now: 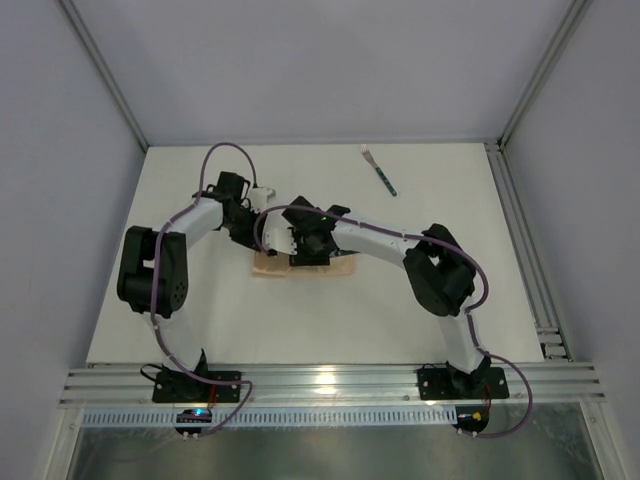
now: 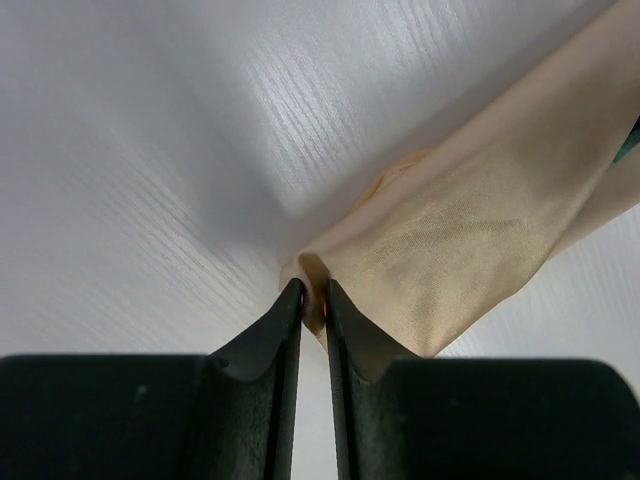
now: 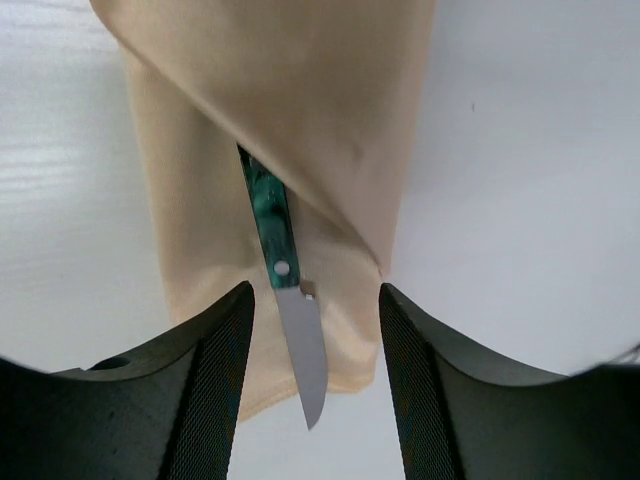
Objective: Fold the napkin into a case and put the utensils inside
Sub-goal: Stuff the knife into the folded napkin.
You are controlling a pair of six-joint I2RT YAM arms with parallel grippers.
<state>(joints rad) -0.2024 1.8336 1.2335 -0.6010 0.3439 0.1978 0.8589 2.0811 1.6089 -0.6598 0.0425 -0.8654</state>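
The left pincer (image 2: 312, 295) is narrowed to a slit and nips the case (image 2: 460, 250) at one end. A thin fold of the peach-tan cloth sits between its two black fingertips, bunched into a small roll right at the tips. From there the cloth runs away from the pincer, ahead and to the right in the wrist view, over the white table (image 1: 300, 330). At the far end of that stretch a sliver of dark green shows at the cloth's edge.

The right pincer (image 3: 315, 292) stands wide and holds nothing — its two fingers (image 3: 215, 380) flank the knife (image 3: 285, 290) without touching it, with a gap on each side. The knife lies lengthways between them. Its mottled green handle runs ahead of the pincer and disappears under the diagonal flap of the case. The pale blade sticks out of the pocket back toward the wrist, its point just past the cloth's near edge and over bare table.

From above, both wrists meet over the case, and only a tan strip of it shows beneath them. The fork (image 1: 379, 169) lies alone on the table, well apart from either pincer — beyond the right one, toward the far right corner, tines pointing away.
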